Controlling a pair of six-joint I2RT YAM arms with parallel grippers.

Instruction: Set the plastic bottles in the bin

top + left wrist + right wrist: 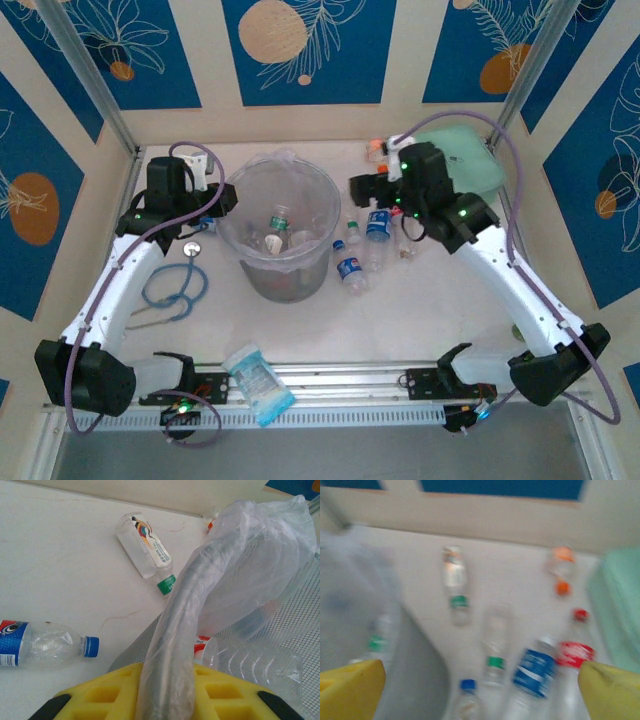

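Observation:
The bin [280, 262], a grey translucent bucket with a clear bag liner, stands mid-table with a few bottles [279, 226] inside. My left gripper [222, 200] is at its left rim. In the left wrist view the yellow fingers [100, 700] are shut on the bag-covered rim [185, 625], and a red-label bottle [250, 662] lies inside. Outside lie a green-cap bottle [146, 546] and a blue-label bottle [42, 646]. My right gripper [375, 188] hangs open above several bottles [351, 268] right of the bin. Its blurred view has a blue-label bottle [535, 672] between the fingertips [350, 692].
A mint-green case [462, 160] lies at the back right, with an orange-cap bottle [375, 150] beside it. A blue looped tube [175, 285] lies left of the bin. A blue-and-white packet [258, 383] rests on the front rail.

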